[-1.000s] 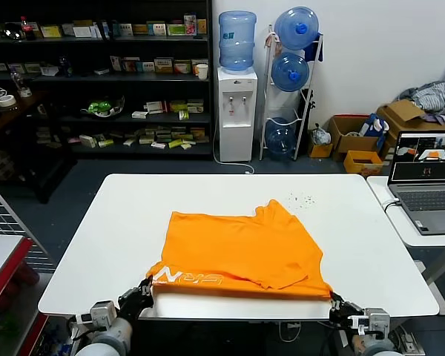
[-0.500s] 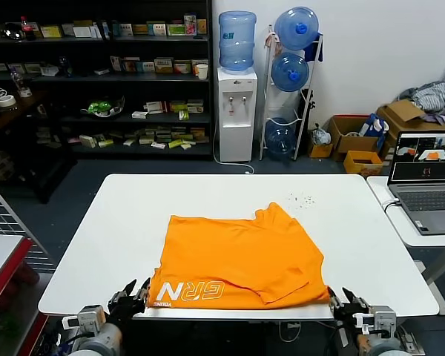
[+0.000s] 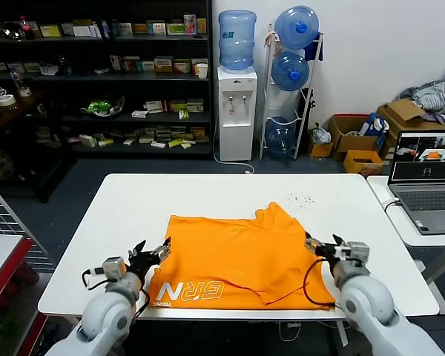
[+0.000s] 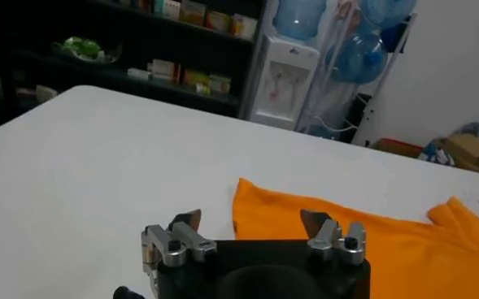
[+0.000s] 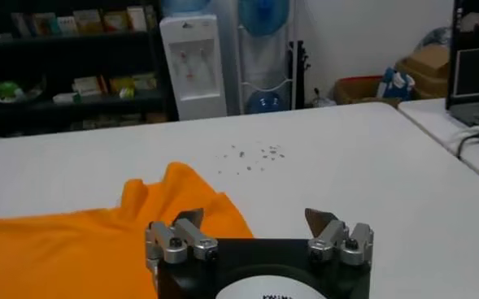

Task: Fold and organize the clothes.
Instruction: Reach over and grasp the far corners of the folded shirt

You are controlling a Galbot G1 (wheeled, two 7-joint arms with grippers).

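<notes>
The orange T-shirt (image 3: 237, 259) lies folded on the white table (image 3: 119, 215), with white lettering along its near edge and a sleeve sticking up at the far right. My left gripper (image 3: 151, 251) is open and empty at the shirt's left edge; in the left wrist view (image 4: 251, 221) the shirt (image 4: 369, 244) lies just ahead of it. My right gripper (image 3: 322, 242) is open and empty at the shirt's right edge; in the right wrist view (image 5: 255, 219) the shirt's sleeve (image 5: 174, 199) lies ahead and to one side.
A laptop (image 3: 429, 178) sits on a side table at the right. Small dark specks (image 3: 302, 199) lie on the far right of the table. Shelves (image 3: 96, 81), a water dispenser (image 3: 236, 111) and bottle rack stand behind. A wire rack (image 3: 0, 222) is at the left.
Both grippers have let go of the shirt's near edge and moved up from the table's front edge to the shirt's left and right sides. The lettered hem now lies flat.
</notes>
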